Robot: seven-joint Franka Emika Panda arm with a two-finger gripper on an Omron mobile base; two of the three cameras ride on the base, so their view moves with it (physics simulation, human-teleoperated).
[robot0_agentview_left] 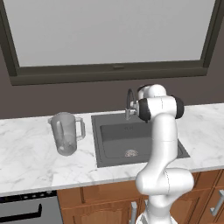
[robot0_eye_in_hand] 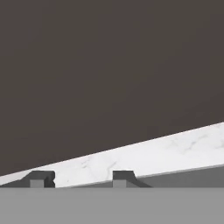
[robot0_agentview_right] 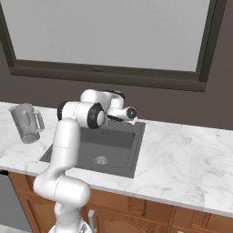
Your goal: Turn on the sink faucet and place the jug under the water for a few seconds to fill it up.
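Seen from the left base camera, the white arm rises over the front of the sink (robot0_agentview_left: pixel 116 142) and bends toward the back wall, its upper joints crowding the sink faucet (robot0_agentview_left: pixel 129 104), whose dark arched spout pokes up just left of the arm; no water runs from it, and the basin with its round drain (robot0_agentview_left: pixel 131 153) looks dry. The jug (robot0_agentview_left: pixel 65 133) stands upright on the marble counter (robot0_agentview_left: pixel 30 153) well to the left of the basin, handle toward the sink, untouched. From the right base camera, the jug (robot0_agentview_right: pixel 26 122) sits far left on the counter (robot0_agentview_right: pixel 182 154) while the arm's wrist reaches across the back of the sink (robot0_agentview_right: pixel 129 154), beneath the wide window (robot0_agentview_right: pixel 109 36); the faucet itself is masked by the arm here. In the hand camera, the gripper (robot0_eye_in_hand: pixel 81 179) faces the dark wall (robot0_eye_in_hand: pixel 109 65) above a tilted strip of counter (robot0_eye_in_hand: pixel 166 151), its two finger tips (robot0_eye_in_hand: pixel 41 178) standing apart with nothing between them. By the look of it, the task has barely begun: the faucet is yet to be turned on, and the jug must then be fetched and held under the stream.
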